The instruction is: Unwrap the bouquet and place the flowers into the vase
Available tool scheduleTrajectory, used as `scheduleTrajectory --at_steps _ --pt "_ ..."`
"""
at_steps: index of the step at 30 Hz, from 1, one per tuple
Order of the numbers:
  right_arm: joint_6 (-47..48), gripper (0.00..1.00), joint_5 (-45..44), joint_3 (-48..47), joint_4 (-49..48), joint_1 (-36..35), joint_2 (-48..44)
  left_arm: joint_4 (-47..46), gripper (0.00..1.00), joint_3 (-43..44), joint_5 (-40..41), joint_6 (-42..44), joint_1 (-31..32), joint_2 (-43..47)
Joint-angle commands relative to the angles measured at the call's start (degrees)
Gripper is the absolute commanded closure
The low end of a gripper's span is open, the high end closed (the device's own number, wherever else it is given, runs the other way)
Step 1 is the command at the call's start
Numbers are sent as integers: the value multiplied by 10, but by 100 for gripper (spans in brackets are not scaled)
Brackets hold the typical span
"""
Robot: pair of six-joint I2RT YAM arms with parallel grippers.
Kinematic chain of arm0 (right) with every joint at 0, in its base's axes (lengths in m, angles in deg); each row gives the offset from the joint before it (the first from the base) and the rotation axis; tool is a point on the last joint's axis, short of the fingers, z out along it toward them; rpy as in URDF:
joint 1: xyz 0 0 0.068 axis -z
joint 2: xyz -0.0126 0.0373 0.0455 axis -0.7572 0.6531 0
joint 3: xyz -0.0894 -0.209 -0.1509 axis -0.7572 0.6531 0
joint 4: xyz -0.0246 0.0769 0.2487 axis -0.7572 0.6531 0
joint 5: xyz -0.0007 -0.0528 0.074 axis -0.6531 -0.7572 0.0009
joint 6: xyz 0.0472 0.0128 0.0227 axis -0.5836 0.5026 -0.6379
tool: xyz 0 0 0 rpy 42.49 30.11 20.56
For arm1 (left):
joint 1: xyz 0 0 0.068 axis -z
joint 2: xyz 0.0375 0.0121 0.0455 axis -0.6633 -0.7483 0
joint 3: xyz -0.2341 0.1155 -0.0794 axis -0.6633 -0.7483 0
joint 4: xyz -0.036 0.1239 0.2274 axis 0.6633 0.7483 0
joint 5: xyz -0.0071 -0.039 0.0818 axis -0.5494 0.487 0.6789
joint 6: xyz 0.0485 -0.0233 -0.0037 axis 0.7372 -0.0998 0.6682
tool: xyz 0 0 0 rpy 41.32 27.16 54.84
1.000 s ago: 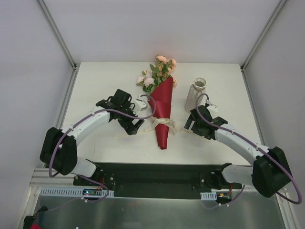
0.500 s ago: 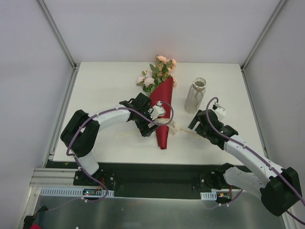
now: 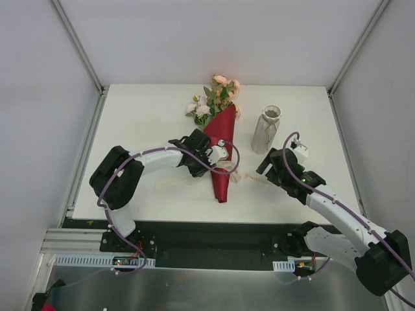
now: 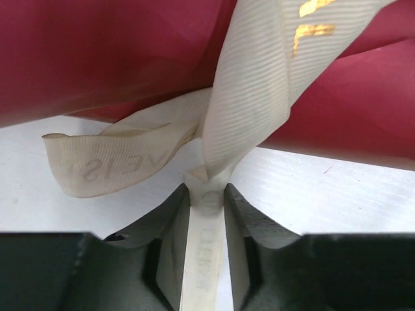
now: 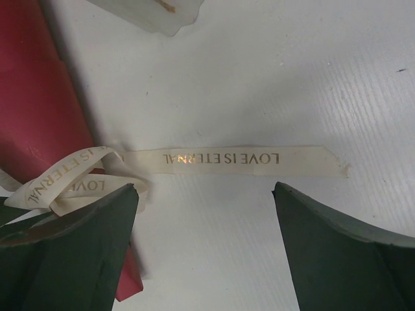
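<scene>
The bouquet (image 3: pixel 222 146) lies mid-table, a red paper cone with its point toward the arms, and the peach-pink flowers (image 3: pixel 217 97) stick out of its far end. A cream ribbon (image 4: pixel 253 91) is tied around the cone. My left gripper (image 4: pixel 207 194) is shut on a strand of this ribbon, right at the cone's left side (image 3: pixel 214 157). My right gripper (image 5: pixel 204 191) stands open over the ribbon's printed right tail (image 5: pixel 240 159), which lies flat on the table. The white ribbed vase (image 3: pixel 266 128) stands upright just right of the cone.
The ribbon's left tail (image 3: pixel 172 183) trails over the white table (image 3: pixel 142 116) toward its left edge. The vase's base (image 5: pixel 149 13) shows at the top of the right wrist view. Grey walls enclose the table on three sides.
My left arm swung right to the cone and its jaws closed on the ribbon. My right gripper rose slightly over the ribbon's right tail.
</scene>
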Motion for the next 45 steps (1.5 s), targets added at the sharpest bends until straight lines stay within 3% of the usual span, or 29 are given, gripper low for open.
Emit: scheduleTrajectory --at_steps 1,2,5,10,15,27,38,45 --pt "-17 11 9 9 -38 -2 0 -6 79 -4 27 13 5 9" --pt "-19 11 12 16 -46 -2 5 -5 89 -6 32 13 5 16" --pt "-33 14 25 25 -86 -4 40 5 100 -9 53 9 5 45" --pt "-52 16 43 11 -158 -13 130 38 100 -19 62 3 3 104" --pt "-59 17 44 -29 -168 -51 199 75 100 -7 77 -6 -3 154" --pt "-123 16 -16 -33 -136 -89 222 134 100 -27 105 -20 -66 258" --pt "-169 18 -15 -77 -92 -81 305 145 100 -31 96 -28 -70 273" --pt "-150 21 -12 -52 -118 -77 254 148 100 -47 107 -23 -71 283"
